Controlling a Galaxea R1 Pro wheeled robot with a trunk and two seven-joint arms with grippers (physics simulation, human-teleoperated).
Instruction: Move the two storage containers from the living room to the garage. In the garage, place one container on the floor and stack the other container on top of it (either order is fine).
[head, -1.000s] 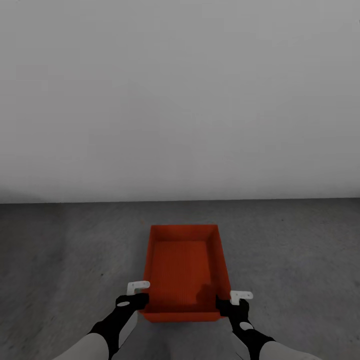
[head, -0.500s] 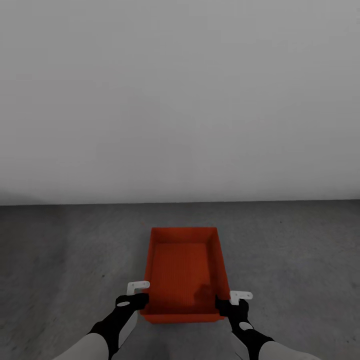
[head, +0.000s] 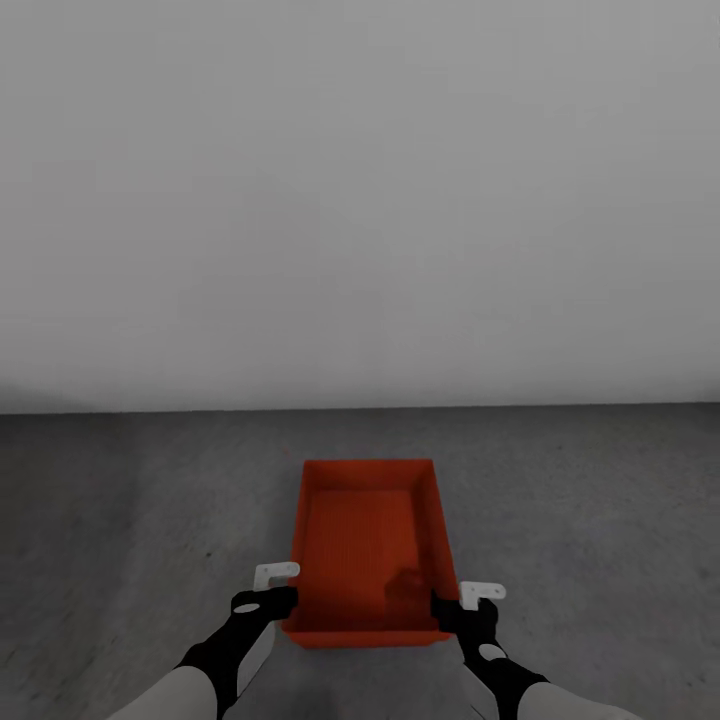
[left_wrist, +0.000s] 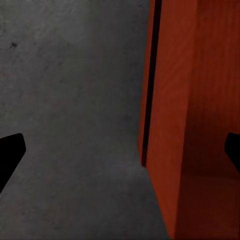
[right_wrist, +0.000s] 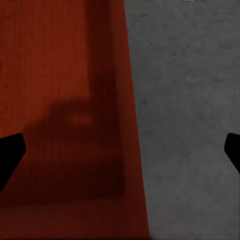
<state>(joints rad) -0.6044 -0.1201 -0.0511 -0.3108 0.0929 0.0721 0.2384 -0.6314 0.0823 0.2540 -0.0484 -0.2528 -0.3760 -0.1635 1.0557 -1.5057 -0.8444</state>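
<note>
Left wrist view gives you the clearest read on your left gripper (left_wrist: 120, 150): its two dark fingertips (left_wrist: 10, 155) sit spread wide at opposite edges, one over bare floor (left_wrist: 70, 100), the other over the storage container (left_wrist: 195, 100), so the bin's thin side wall runs between them without either tip visibly pressing it. Right wrist view tells you the same of the right gripper (right_wrist: 120, 150) (tips wide apart, the container's (right_wrist: 60, 100) wall passing between them), and it also shows the bin's finely ribbed inside bottom with a soft shadow lying across it.

Head view adds what neither wrist camera can: both of your grippers, left (head: 272, 590) and right (head: 462, 605), flank the near corners of the one orange-red container (head: 368, 545), which stretches away from them towards the pale grey wall (head: 360, 200). From here the bin holds nothing but shadow. Whether it rests on the dark concrete floor (head: 120, 500) or hangs just above it, you cannot tell.
</note>
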